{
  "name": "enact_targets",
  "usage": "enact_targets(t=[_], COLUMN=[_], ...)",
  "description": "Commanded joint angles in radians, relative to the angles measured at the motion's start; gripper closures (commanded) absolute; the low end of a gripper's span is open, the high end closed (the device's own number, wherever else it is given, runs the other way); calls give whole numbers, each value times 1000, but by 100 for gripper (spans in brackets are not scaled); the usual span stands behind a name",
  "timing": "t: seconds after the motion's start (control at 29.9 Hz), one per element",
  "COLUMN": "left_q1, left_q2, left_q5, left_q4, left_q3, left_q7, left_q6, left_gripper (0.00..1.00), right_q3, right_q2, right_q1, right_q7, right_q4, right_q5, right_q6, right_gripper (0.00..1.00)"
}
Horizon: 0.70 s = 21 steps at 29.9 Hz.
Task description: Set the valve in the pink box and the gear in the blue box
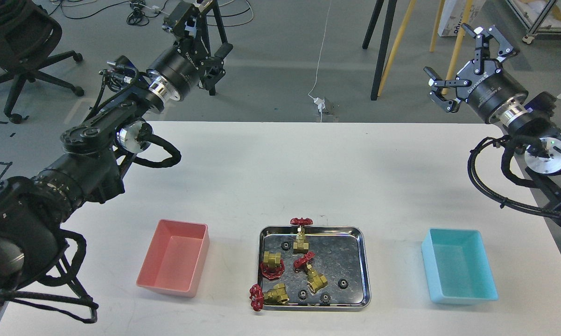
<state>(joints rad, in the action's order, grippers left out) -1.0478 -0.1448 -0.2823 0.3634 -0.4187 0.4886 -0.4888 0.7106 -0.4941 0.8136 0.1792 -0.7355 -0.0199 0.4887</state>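
Observation:
Several brass valves with red handwheels lie in a steel tray (362, 261) at the table's front centre: one valve (301, 235) at the tray's back edge, one (272, 263) on the left, one (312, 271) in the middle and one (270, 295) over the front left rim. Several small black gears, such as this gear (342, 283), lie among them. The pink box (199, 266) stands empty left of the tray. The blue box (453, 231) stands empty to its right. My left gripper (189, 16) is raised far back left, and its fingers are not clear. My right gripper (448, 50) hangs open and empty at the far right.
The white table (280, 177) ends at the back near the arms' height. Beyond it on the floor are an office chair (24, 51), black and yellow stand legs (388, 42) and cables. My arms' cable loops hang over the table's left and right sides.

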Motion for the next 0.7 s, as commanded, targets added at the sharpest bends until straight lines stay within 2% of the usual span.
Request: enact_targets(t=[0.0,0.3,0.43,0.5,0.67], left_q1=[0,11,38,38,-1], left_q2=[-1,-33,-38,-47,-192], left_q5=[0,71,91,88,42], left_q4=[-1,-49,-29,17,257], left_q3=[0,-14,-26,-26,-17], left_q7=[0,0,0,0,0], left_q6=[0,0,0,0,0], left_gripper=[0,0,0,0,0], right_q3=[0,10,20,29,68], right_q2=[5,-6,-24,-35,-41], right_q1=[-1,2,1,1,9], right_q7=[0,0,0,0,0], right_q4=[-1,-1,1,2,86], right_q5=[0,0,-2,0,-2], right_q6=[0,0,0,0,0], right_gripper=[0,0,0,0,0])
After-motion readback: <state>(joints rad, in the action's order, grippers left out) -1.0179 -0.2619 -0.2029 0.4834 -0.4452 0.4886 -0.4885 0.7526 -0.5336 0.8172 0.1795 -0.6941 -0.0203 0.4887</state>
